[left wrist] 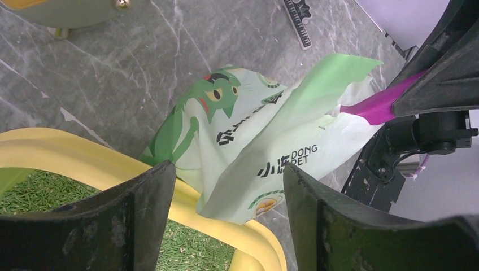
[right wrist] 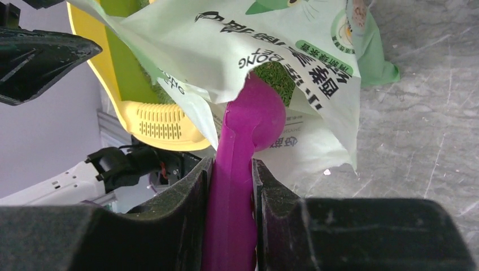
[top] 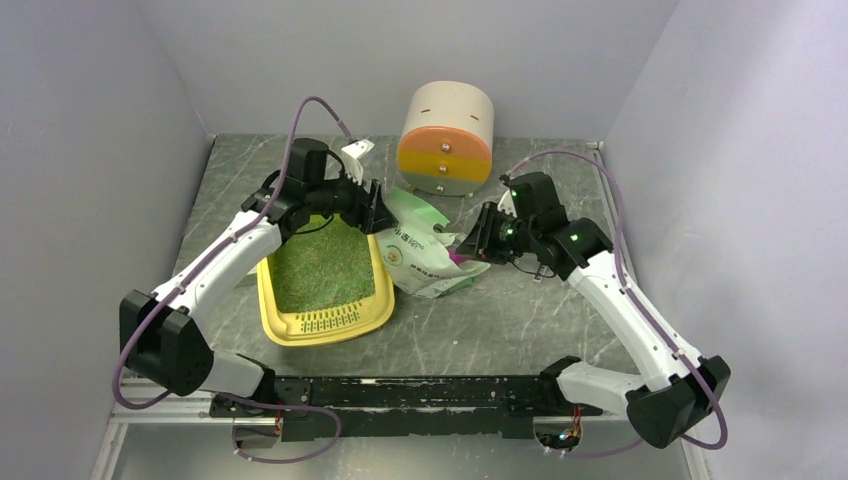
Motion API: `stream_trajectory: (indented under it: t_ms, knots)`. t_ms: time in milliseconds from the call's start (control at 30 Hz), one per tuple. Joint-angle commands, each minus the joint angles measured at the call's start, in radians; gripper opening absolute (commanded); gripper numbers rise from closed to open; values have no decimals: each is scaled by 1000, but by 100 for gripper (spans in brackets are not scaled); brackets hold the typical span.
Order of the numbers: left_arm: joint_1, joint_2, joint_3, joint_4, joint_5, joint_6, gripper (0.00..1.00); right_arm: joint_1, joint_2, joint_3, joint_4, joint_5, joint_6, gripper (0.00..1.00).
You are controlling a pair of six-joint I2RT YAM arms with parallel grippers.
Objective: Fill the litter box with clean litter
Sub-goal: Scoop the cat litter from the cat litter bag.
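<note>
The yellow litter box (top: 272, 300) lies left of centre, grille end nearest the arm bases, and holds a bed of green litter (top: 320, 262). The pale green printed bag (top: 428, 255) lies against its right rim, mouth open. My left gripper (top: 378, 208) is open and empty, above the box's far right corner by the bag's edge; its wrist view shows the rim (left wrist: 186, 195), litter (left wrist: 192, 248) and bag (left wrist: 254, 141). My right gripper (right wrist: 231, 166) is shut on the magenta scoop (right wrist: 254, 113), whose bowl is inside the bag (right wrist: 271, 39), where litter (right wrist: 277, 73) shows.
The round beige-orange-yellow drawer cabinet (top: 447, 138) stands at the back centre, just behind the bag. A small white wrist mount sits behind the left gripper. Grey walls close in the marble table (top: 520, 320) on three sides.
</note>
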Motion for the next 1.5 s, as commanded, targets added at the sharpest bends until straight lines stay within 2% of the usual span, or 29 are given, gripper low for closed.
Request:
stream_trajectory:
  t_ms: [0, 133, 200, 300, 500, 667, 867, 1000, 1267, 1433, 1467]
  knots:
    - [-20, 29, 18, -49, 4, 34, 71, 41, 27, 64, -2, 140, 19, 0]
    - [-33, 47, 40, -86, 6, 54, 57, 43, 33, 86, -34, 205, 12, 0]
    - [-39, 52, 42, -88, 12, 53, 54, 43, 45, 103, -65, 235, 5, 0]
    - [-49, 54, 41, -75, 31, 46, 42, 46, 72, 126, -117, 270, -7, 0]
    - [-71, 58, 55, -72, 25, 48, 25, 65, 94, 83, -65, 169, -12, 0]
    - [-72, 44, 51, -55, 14, 38, 6, 134, 153, 90, -55, 267, 19, 0]
    - [-73, 15, 32, -33, 4, 30, 5, 144, 158, 134, -144, 510, 45, 0]
    - [-72, 6, 24, -17, 9, 23, 5, 143, 157, 165, -204, 591, 35, 0]
    - [-73, -5, 14, -2, 16, 10, 5, 155, 221, 118, -174, 502, 34, 0]
    - [-73, -11, 7, -13, 1, 13, 5, 162, 219, 42, -22, 372, 39, 0]
    - [-72, -11, 10, -16, -4, 12, 10, 163, 216, 27, 10, 353, 43, 0]
